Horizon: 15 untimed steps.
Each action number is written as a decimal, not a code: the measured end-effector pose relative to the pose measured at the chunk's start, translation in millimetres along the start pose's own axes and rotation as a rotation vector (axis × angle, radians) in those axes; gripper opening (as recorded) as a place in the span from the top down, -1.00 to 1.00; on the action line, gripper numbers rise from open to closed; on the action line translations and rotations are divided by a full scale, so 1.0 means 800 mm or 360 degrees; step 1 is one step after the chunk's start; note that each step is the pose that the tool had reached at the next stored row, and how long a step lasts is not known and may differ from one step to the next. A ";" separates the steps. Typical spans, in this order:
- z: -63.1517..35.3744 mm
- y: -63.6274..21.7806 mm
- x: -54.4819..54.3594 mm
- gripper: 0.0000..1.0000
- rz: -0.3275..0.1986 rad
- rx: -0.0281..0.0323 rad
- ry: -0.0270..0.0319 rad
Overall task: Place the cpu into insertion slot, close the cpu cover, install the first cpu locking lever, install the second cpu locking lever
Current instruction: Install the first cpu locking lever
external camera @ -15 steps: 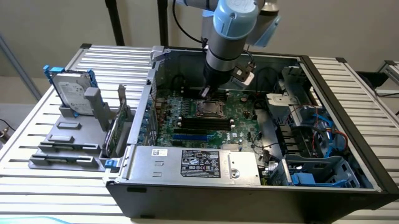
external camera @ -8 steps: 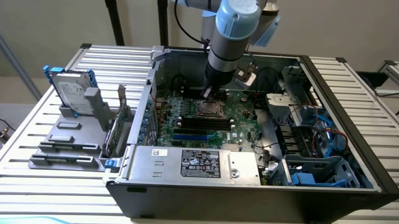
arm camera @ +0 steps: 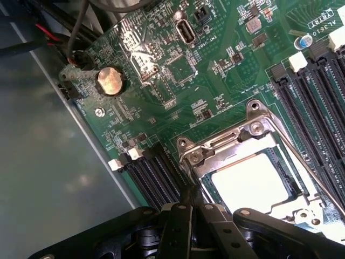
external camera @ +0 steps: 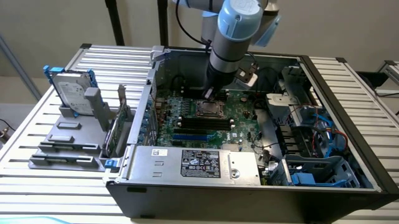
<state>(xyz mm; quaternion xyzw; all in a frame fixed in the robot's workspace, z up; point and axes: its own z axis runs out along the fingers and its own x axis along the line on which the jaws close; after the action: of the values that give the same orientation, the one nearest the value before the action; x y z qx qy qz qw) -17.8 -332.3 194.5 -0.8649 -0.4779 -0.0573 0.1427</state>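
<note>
The cpu (arm camera: 249,183) lies flat in the insertion slot (external camera: 210,108) on the green circuit board (arm camera: 161,75), with the silver cpu cover (arm camera: 237,137) closed down around it and a thin locking lever (arm camera: 302,162) running along one side. The gripper (arm camera: 190,226) hangs just over the socket's edge, beside the black memory slots (arm camera: 153,175). The jaws are closed, with nothing between them.

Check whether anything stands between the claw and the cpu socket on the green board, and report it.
Nothing visible stands in the way. In the wrist view the claw sits right at the edge of the insertion slot, where the cpu lies under the silver cpu cover. The black memory slots lie beside the socket, not across it.
</note>
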 end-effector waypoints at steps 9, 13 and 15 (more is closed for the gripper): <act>0.002 0.002 0.000 0.79 0.0000 0.00068 0.00103; 0.003 0.002 0.000 0.79 -0.0001 0.00168 0.00264; 0.003 0.002 0.000 0.79 -0.0002 0.00214 0.00338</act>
<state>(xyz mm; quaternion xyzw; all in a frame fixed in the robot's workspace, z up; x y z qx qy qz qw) -16.6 -332.3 192.2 -0.8630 -0.4772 -0.0634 0.1535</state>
